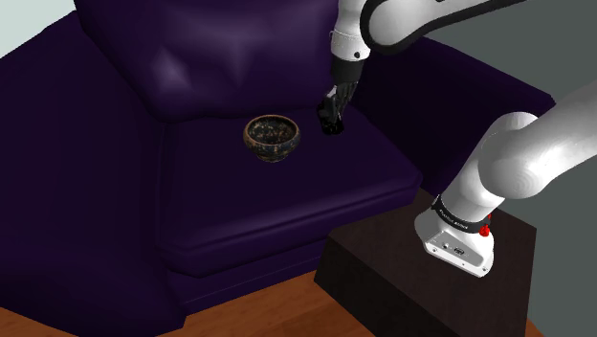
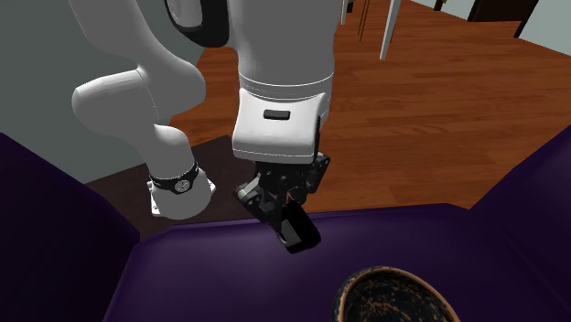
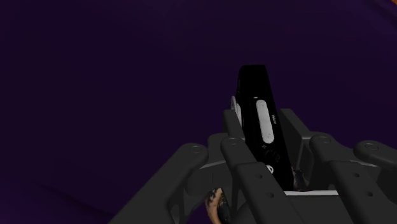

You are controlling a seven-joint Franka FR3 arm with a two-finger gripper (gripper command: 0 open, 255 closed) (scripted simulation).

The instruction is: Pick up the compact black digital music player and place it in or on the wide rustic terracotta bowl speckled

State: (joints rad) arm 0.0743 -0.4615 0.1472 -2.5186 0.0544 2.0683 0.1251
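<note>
The slim black music player [image 3: 256, 95] is pinched between the jaws of the black gripper [image 1: 331, 121], low over the dark purple armchair's seat cushion [image 1: 287, 191] (whether it touches the cushion cannot be told), near the dark speckled bowl [image 1: 272, 137] but apart from it, on the shoulder view's right.

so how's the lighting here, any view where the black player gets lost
shoulder view dim, sheen on the backrest of the purple sofa, black gripper blends into the seat; second exterior view brighter, wood floor evenly lit; wrist view darkest, music player shows mainly by its pale button strip
</note>
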